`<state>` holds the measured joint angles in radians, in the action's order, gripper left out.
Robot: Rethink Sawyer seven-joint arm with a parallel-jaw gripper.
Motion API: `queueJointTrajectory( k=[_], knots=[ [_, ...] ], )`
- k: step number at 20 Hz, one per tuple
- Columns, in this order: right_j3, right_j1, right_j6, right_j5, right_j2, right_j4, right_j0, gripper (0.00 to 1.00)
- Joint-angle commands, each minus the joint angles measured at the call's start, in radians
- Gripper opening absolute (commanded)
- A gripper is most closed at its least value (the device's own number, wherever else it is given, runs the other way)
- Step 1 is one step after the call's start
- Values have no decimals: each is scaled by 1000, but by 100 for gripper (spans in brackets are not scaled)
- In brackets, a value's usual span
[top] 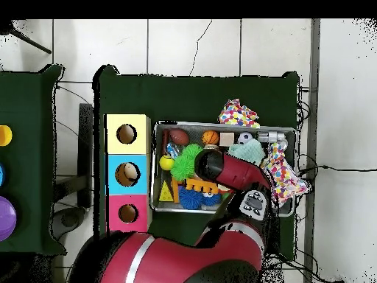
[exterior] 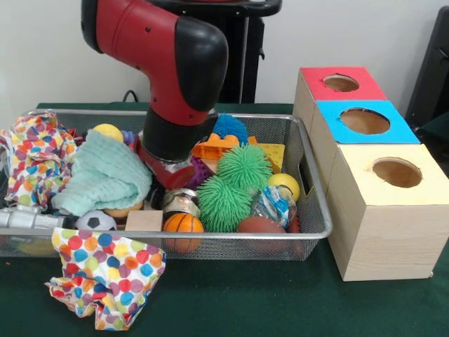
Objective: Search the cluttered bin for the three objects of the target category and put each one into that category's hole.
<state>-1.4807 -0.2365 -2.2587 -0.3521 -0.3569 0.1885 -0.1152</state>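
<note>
three boxes (exterior: 365, 161), two green spiky balls (exterior: 231, 184), two dotted cloths (exterior: 105, 277)

- My table (exterior: 231, 302) wears a dark green cloth.
- On it stands the wire mesh bin (exterior: 312, 210), heaped with toys and cloths, filling the middle.
- Just beside the bin, three wooden boxes sit in a row, touching one another: a yellow-topped box (exterior: 393, 210), a blue-topped box (exterior: 361, 121) and a red-topped box (exterior: 339, 83), each with a round hole in its lid.
- A crumpled polka-dot cloth (exterior: 109, 277) lies on the green in front of the bin, its upper edge against the mesh.
</note>
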Motion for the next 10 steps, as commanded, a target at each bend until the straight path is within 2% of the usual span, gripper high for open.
queueJointTrajectory(
  k=[1, 3, 5, 10],
  knots=[
    [-200, -149, -160, -81, 278, 112, -4, 0],
    [-230, -208, -141, -184, 335, 148, -20, 0],
    [-222, -236, -154, -265, 333, 163, -2, 0],
    [-179, -256, -169, -378, 302, 168, 35, 0]
  ],
)
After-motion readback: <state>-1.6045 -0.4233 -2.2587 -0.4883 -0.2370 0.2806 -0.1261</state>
